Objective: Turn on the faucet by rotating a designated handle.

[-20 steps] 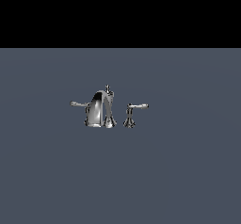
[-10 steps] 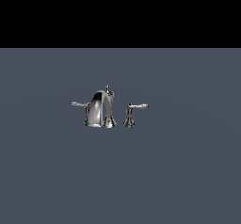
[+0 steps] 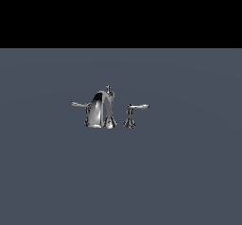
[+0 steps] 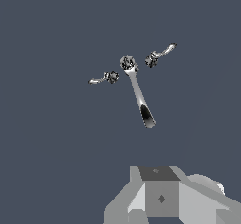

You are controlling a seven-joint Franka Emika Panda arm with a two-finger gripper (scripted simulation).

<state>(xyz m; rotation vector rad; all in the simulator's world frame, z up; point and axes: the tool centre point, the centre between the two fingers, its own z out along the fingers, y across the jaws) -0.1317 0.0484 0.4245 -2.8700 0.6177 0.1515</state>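
The chrome faucet stands on a flat grey surface, with an arched spout and a tiny knob on top. The handle is a slim lever on its own base beside the spout toward the exterior view's left. A second lever sits on its own flared pedestal toward the exterior view's right. The wrist view looks down on the faucet and the handle from well above. Only my grey gripper shows there, apart from the faucet. Its fingers are in view at the bottom. No arm shows in the exterior view.
The grey surface spreads flat around the faucet on all sides. A black band fills the top of the exterior view.
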